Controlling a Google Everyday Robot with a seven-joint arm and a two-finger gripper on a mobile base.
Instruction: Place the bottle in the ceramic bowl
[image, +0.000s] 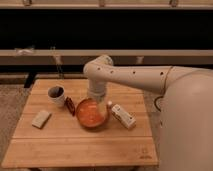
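Note:
The ceramic bowl (91, 114), orange-red and glossy, stands in the middle of the wooden table (80, 145). The white bottle (123, 116) lies on its side on the table just right of the bowl, with its cap end towards the bowl's far right rim. My arm reaches in from the right and bends down over the table. My gripper (96, 98) hangs at the bowl's far rim, left of the bottle's cap end and apart from the bottle. It holds nothing that I can see.
A small white mug (56, 94) with a dark interior stands at the left. A small dark red object (70, 106) lies between the mug and the bowl. A flat beige block (41, 118) lies near the left edge. A dark shelf runs behind the table.

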